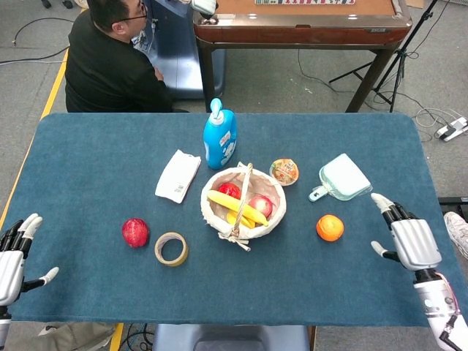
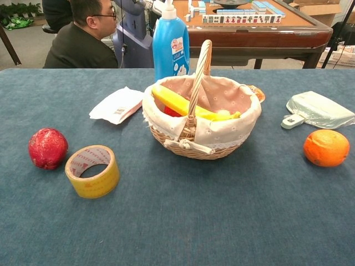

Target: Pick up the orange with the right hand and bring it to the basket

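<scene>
The orange (image 1: 330, 227) lies on the blue table, right of the wicker basket (image 1: 210, 209); the chest view shows the orange (image 2: 326, 148) at the right edge and the basket (image 2: 199, 145) in the middle. A banana and red fruit lie inside the basket. My right hand (image 1: 408, 237) hovers open over the table's right part, a short way right of the orange, fingers spread. At the table's left front corner my left hand (image 1: 16, 256) is open and empty. Neither hand appears in the chest view.
A red fruit (image 1: 135, 232) and a yellow tape roll (image 1: 170, 248) sit left of the basket. Behind it are a white packet (image 1: 178, 175), a blue bottle (image 1: 220, 137), a jelly cup (image 1: 284, 171) and a pale green scoop (image 1: 342, 178). A person (image 1: 113, 62) sits at the far side.
</scene>
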Controlling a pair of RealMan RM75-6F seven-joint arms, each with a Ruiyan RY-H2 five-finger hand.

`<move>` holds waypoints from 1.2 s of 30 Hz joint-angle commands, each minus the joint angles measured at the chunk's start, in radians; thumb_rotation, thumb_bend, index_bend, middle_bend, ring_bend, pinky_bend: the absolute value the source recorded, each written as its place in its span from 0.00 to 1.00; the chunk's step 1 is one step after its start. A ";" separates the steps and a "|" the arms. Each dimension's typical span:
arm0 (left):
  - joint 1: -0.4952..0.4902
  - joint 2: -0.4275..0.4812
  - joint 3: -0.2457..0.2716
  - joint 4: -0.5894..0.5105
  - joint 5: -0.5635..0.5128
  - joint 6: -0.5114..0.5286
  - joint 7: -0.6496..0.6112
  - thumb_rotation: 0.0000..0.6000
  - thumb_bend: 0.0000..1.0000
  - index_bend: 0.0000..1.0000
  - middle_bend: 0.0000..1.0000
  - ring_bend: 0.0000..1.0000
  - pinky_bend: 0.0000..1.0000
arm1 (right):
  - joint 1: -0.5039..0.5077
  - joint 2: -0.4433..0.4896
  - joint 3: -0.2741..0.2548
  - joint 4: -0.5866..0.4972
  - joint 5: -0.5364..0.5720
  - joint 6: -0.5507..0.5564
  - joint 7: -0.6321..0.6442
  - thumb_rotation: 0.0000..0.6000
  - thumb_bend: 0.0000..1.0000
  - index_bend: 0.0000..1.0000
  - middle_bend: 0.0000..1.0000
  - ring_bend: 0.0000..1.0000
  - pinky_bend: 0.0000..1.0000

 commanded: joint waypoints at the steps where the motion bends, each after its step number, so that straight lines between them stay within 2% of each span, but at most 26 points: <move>1: 0.002 0.000 0.001 0.002 -0.002 0.000 -0.001 1.00 0.17 0.04 0.00 0.00 0.08 | 0.059 -0.029 0.005 0.011 0.033 -0.088 -0.039 1.00 0.16 0.02 0.16 0.18 0.44; 10: 0.007 -0.003 0.002 0.014 -0.011 -0.001 -0.010 1.00 0.17 0.04 0.00 0.00 0.08 | 0.148 -0.105 -0.004 0.080 0.093 -0.234 -0.113 1.00 0.16 0.05 0.18 0.18 0.44; 18: 0.010 -0.005 0.005 0.021 -0.015 -0.004 -0.016 1.00 0.17 0.04 0.00 0.00 0.08 | 0.190 -0.155 -0.014 0.146 0.150 -0.307 -0.151 1.00 0.16 0.11 0.20 0.18 0.44; 22: 0.010 -0.007 0.005 0.023 -0.015 -0.004 -0.016 1.00 0.17 0.04 0.00 0.00 0.08 | 0.201 -0.169 -0.013 0.163 0.167 -0.321 -0.157 1.00 0.16 0.15 0.23 0.21 0.44; 27: 0.011 -0.008 0.005 0.024 -0.015 -0.005 -0.017 1.00 0.17 0.04 0.00 0.00 0.08 | 0.238 -0.226 -0.001 0.227 0.201 -0.349 -0.188 1.00 0.17 0.25 0.29 0.27 0.44; 31: 0.011 -0.008 0.005 0.025 -0.016 -0.007 -0.016 1.00 0.17 0.04 0.00 0.00 0.08 | 0.259 -0.266 0.009 0.259 0.212 -0.341 -0.220 1.00 0.18 0.39 0.39 0.38 0.47; 33: 0.011 -0.008 0.005 0.026 -0.018 -0.008 -0.016 1.00 0.17 0.04 0.00 0.00 0.08 | 0.266 -0.277 0.014 0.262 0.220 -0.342 -0.221 1.00 0.19 0.47 0.45 0.44 0.50; 36: 0.011 -0.008 0.004 0.027 -0.019 -0.008 -0.018 1.00 0.17 0.04 0.00 0.00 0.08 | 0.275 -0.281 0.023 0.253 0.221 -0.333 -0.214 1.00 0.20 0.51 0.49 0.47 0.52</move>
